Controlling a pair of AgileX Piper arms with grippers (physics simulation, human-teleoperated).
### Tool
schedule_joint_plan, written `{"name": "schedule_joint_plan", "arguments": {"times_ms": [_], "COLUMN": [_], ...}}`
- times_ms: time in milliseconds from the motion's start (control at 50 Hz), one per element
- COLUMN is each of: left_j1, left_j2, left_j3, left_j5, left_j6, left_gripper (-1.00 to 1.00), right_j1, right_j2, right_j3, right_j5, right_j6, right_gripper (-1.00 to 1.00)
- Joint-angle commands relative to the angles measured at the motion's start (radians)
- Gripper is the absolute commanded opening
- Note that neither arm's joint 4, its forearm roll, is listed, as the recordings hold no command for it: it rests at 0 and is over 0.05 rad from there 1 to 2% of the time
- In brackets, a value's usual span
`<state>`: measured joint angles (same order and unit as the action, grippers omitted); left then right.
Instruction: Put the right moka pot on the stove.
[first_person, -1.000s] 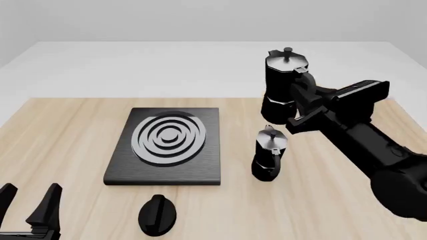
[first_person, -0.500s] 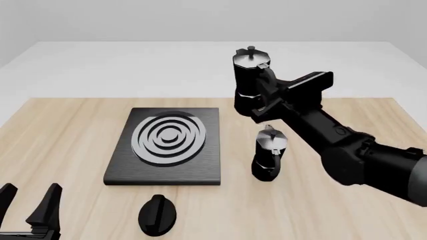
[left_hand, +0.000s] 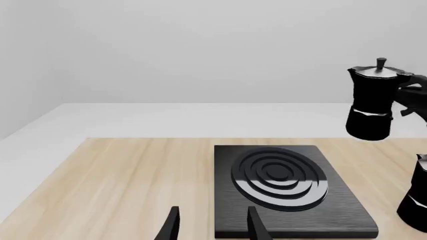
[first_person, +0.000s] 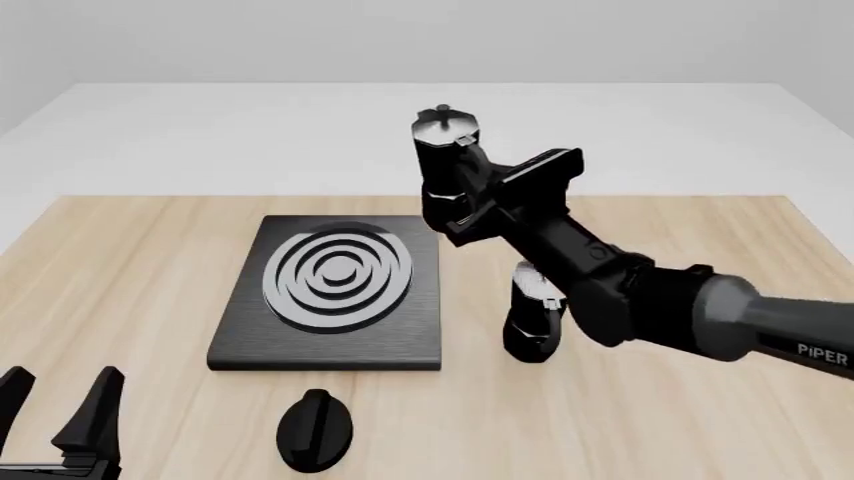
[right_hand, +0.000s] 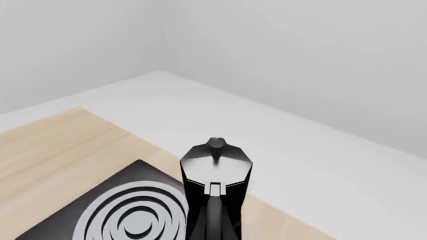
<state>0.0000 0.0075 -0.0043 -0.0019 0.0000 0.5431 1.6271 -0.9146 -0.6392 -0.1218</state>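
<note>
- The small black faceted moka pot with silvery lid (first_person: 447, 170) hangs upright in the air, long axis vertical, above the far right corner of the flat black stove slab with silver-grey burner rings (first_person: 334, 290); judged from the front view, the rings lie to the pot's left and nearer the camera, and lower.
- The right gripper (first_person: 483, 190) is clenched on the pot's side handle; the jaws themselves are hidden behind pot and wrist.
- The left gripper (first_person: 60, 410) rests low at the near left of the pale wooden counter (first_person: 134, 260), jaws released and holding nothing, well apart from the stove.
- The second black-and-silver moka pot (first_person: 537, 318) stands on the counter just right of the stove, partly covered by the right arm.
- The small black oval knob (first_person: 315, 428) lies near the stove's front edge.
- In the right wrist view the pot's base is cut off.
</note>
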Motion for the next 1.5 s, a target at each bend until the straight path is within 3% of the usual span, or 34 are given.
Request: {"name": "schedule_joint_plan", "arguments": {"times_ms": [20, 880, 1500], "left_j1": [0.0, 0.0, 0.0], "left_j2": [0.0, 0.0, 0.0], "left_j3": [0.0, 0.0, 0.0], "left_j5": [0.0, 0.0, 0.0], "left_j6": [0.0, 0.0, 0.0], "left_gripper": [1.0, 1.0, 1.0], "right_j1": [0.035, 0.152, 0.196], "right_j2": [0.083, 0.406, 0.518], "right_j3": [-0.076, -0.302, -0.388], "right_j5": [-0.052, -0.097, -0.119], "right_j6": [0.022, 0.029, 0.055], "right_gripper": [-1.0, -1.0, -1.0]}}
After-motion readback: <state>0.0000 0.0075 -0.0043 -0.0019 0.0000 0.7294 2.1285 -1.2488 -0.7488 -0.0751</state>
